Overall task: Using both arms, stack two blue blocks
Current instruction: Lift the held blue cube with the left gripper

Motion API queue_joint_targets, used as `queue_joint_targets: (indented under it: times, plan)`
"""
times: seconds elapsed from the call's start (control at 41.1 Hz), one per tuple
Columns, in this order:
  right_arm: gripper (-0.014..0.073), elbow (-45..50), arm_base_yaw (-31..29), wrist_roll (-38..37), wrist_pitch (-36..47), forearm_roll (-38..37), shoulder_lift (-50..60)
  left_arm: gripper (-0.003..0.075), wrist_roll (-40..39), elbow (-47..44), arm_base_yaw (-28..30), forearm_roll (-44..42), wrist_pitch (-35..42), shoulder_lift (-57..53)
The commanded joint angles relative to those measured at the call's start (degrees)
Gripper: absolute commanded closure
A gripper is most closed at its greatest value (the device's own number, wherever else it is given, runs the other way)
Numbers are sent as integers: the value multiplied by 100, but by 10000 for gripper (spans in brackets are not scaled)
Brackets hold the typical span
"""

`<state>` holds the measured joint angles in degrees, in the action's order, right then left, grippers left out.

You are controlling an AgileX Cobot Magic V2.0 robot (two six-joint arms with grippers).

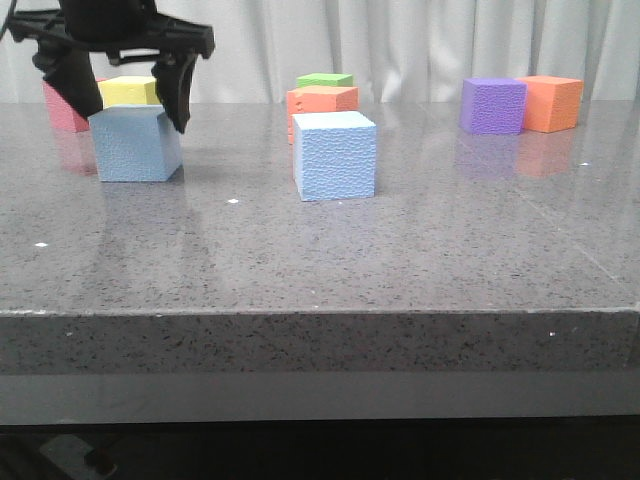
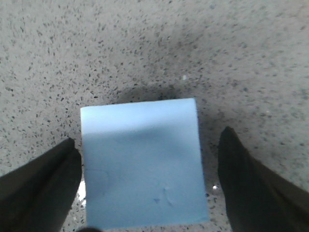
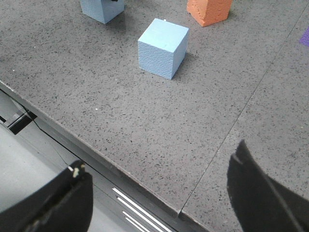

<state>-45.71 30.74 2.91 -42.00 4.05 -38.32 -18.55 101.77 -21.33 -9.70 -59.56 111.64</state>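
Note:
One blue block sits on the grey table at the far left. My left gripper is open and straddles it from above, one finger on each side. In the left wrist view the block fills the space between the fingers; the left finger is at its edge, and the right finger stands a little apart. The second blue block stands alone near the table's middle and also shows in the right wrist view. My right gripper is open and empty over the table's front edge, out of the front view.
A pink cube and a yellow cube stand right behind the left block. An orange cube with a green one behind it stands behind the middle block. A purple cube and an orange cube stand far right.

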Motion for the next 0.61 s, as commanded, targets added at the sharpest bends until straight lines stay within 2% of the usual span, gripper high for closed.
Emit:
queue_joint_targets:
  times: [0.0,0.292,0.487,0.584]
  plan:
    - [8,-131,-46,54,350,42,24,153,-132,188,24,-105,171,-211]
    - [8,-131,-46,54,350,42,24,162,-230,188,24,-49,195,-71]
    - [8,-131,-46,54,350,42,24,293,-205,188,36,48,171,-71]
    - [8,-131,-46,54,350,42,24,319,164,305,36,105,110,-96]
